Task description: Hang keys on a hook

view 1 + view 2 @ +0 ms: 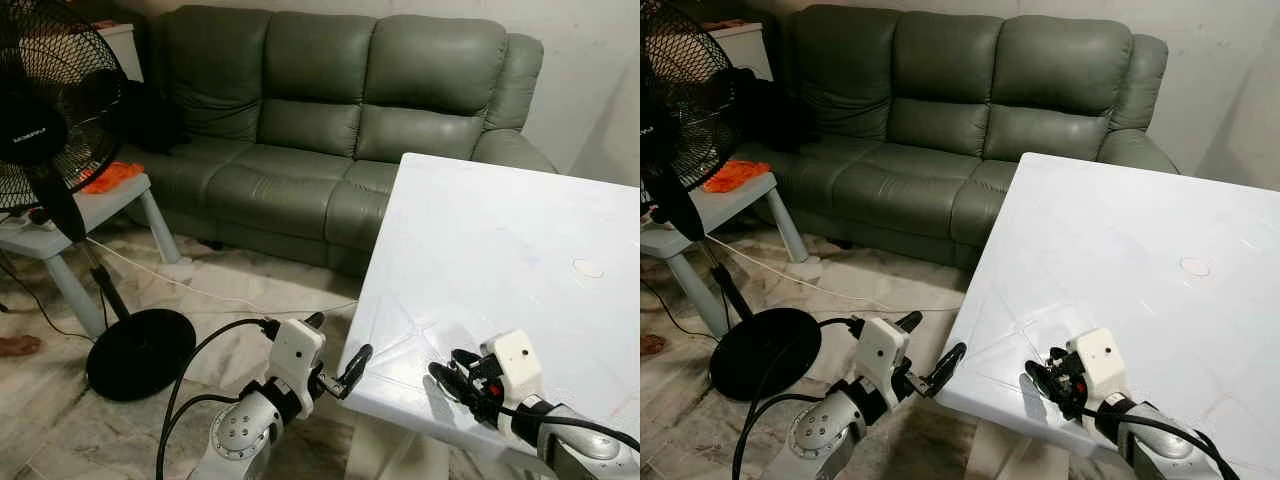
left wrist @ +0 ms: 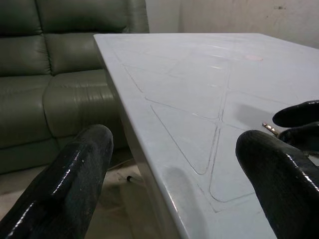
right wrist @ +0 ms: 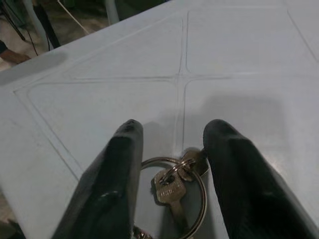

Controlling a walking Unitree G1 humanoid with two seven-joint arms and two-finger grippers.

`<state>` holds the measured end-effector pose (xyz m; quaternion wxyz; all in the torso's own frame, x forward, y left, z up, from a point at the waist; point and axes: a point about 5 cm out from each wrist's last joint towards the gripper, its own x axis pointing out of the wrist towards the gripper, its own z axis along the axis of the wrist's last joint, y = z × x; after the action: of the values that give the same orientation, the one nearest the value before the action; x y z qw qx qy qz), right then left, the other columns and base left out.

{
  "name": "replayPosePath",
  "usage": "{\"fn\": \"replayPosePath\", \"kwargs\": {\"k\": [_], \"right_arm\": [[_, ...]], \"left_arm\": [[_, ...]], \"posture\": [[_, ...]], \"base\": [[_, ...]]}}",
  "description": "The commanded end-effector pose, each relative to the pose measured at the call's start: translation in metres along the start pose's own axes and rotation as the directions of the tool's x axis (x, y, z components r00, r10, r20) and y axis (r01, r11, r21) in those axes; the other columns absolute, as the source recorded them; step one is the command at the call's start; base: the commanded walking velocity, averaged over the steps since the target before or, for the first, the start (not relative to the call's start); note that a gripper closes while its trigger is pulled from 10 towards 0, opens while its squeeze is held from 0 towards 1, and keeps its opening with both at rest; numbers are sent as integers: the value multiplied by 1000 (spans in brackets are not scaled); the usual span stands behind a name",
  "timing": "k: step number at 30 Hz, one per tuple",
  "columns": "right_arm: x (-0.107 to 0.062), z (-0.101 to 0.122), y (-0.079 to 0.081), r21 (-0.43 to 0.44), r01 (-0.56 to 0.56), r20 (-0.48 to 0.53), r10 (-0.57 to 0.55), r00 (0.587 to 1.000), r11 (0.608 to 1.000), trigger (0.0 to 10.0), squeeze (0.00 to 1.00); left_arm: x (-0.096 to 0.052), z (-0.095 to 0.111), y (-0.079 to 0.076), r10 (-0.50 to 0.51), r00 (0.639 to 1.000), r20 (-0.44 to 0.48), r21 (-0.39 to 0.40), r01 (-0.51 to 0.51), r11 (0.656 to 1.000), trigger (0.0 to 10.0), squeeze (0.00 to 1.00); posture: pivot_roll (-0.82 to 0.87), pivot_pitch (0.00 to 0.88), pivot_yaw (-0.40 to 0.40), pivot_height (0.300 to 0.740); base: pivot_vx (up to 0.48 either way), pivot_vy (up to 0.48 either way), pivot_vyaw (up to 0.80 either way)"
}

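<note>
1. Black mesh belongs to a standing fan (image 1: 45,110) at the far left, its round base (image 1: 140,352) resting on the marbled floor (image 1: 240,300); a small side table (image 1: 85,215) with an orange cloth (image 1: 112,176) stands just behind it.
2. A grey-green leather sofa (image 1: 330,120) is seen along the far wall.
3. The left end effector (image 1: 352,368) is held at the near left edge of the white bench (image 1: 480,240), released, its fingers (image 2: 75,184) spread apart with one over the bench surface and one beyond the edge.
4. The keys (image 3: 172,191) are found on a metal ring (image 3: 199,199) lying on the bench near its near edge, between the fingers (image 3: 112,184) of the right end effector.
5. The right end effector (image 1: 452,378) is lowered over the bench at the near right, released, its fingers set on either side of the ring, one finger touching or just beside the ring; which cannot be told.
</note>
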<state>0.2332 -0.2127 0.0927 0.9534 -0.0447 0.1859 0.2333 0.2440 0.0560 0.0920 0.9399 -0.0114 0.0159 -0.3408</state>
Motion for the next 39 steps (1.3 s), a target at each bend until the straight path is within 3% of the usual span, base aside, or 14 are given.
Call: {"fn": "replayPosePath", "kwargs": {"k": [1, 9, 10, 11, 12, 14, 15, 16, 17, 18, 26, 27, 28, 39], "right_arm": [[-2, 5, -2, -11, 16, 24, -16, 1000, 1000, 0, 0], [-4, 2, -3, -7, 9, 2, -9, 1000, 1000, 0, 0], [-4, 2, -3, -6, 8, 0, -8, 1000, 1000, 863, 0], [-5, 1, -3, -5, 5, -2, -5, 1000, 1000, 902, 0], [-6, 1, -2, -3, 1, -6, -1, 1000, 1000, 314, 0], [-7, -1, -2, 0, -1, -19, 1, 1000, 1000, 3451, 0], [-7, -2, -2, 2, -4, -23, 4, 1000, 1000, 3412, 0], [-8, -3, -1, 5, -18, -30, 18, 999, 1000, 4510, 0], [-8, -3, -1, 4, -20, -32, 20, 999, 1000, 4510, 0], [-8, -4, -1, 2, -19, -39, 19, 999, 1000, 10000, 0], [-8, -5, 0, 16, -30, -39, 31, 999, 999, 10000, 0], [-9, -4, 0, 19, -30, -26, 31, 999, 999, 2549, 0], [-10, -3, 0, 26, -30, -6, 30, 1000, 999, 0, 0], [-11, 9, -8, 49, 25, 92, -30, 995, 998, 0, 0]], "left_arm": [[1, 3, 1, -5, 1000, 3, 12, 5, 1000, 10000, 0], [1, 2, 0, -5, 1000, 3, 12, 5, 1000, 10000, 0], [1, 2, 0, -6, 1000, 3, 12, 5, 1000, 10000, 0], [0, 2, 0, -6, 1000, 3, 11, 6, 1000, 10000, 0], [0, 2, -1, -7, 1000, 3, 11, 7, 1000, 10000, 0], [0, 2, -1, -9, 1000, 3, 11, 9, 1000, 10000, 0], [0, 2, -1, -10, 1000, 2, 10, 10, 1000, 10000, 0], [0, 2, -1, -12, 1000, 2, 10, 12, 1000, 10000, 0], [0, 2, -1, -13, 1000, 2, 10, 13, 1000, 10000, 0], [0, 2, -2, -14, 1000, 2, 9, 14, 1000, 10000, 0], [0, 2, -3, -19, 1000, 1, 5, 19, 1000, 10000, 0], [0, 2, -3, -20, 1000, 1, 6, 20, 1000, 10000, 0], [0, 2, -3, -21, 1000, 1, 5, 21, 1000, 10000, 0], [0, 1, -4, -22, 1000, 0, -4, 22, 1000, 10000, 0]], "posture": [[-2, 0, -15, 740], [0, 0, -15, 740], [-2, 0, -15, 740], [-2, 0, -15, 740], [-3, 0, -15, 740], [-4, 0, -14, 740], [-4, 0, -14, 740], [-5, 0, -12, 740], [-5, 0, -12, 740], [-7, 0, -12, 740], [-7, 0, -10, 740], [-7, 0, -11, 740], [-8, 0, -11, 740], [-9, 0, -14, 740]], "base": [[0, 0, 0], [0, 0, 0], [0, 0, 0], [0, 0, 0], [0, 0, 0], [0, 0, 0], [0, 0, 0], [0, 0, 0], [0, 0, 0], [0, 0, 0], [0, 0, 0], [0, 0, 0], [0, 0, 0], [0, 0, 0]]}}
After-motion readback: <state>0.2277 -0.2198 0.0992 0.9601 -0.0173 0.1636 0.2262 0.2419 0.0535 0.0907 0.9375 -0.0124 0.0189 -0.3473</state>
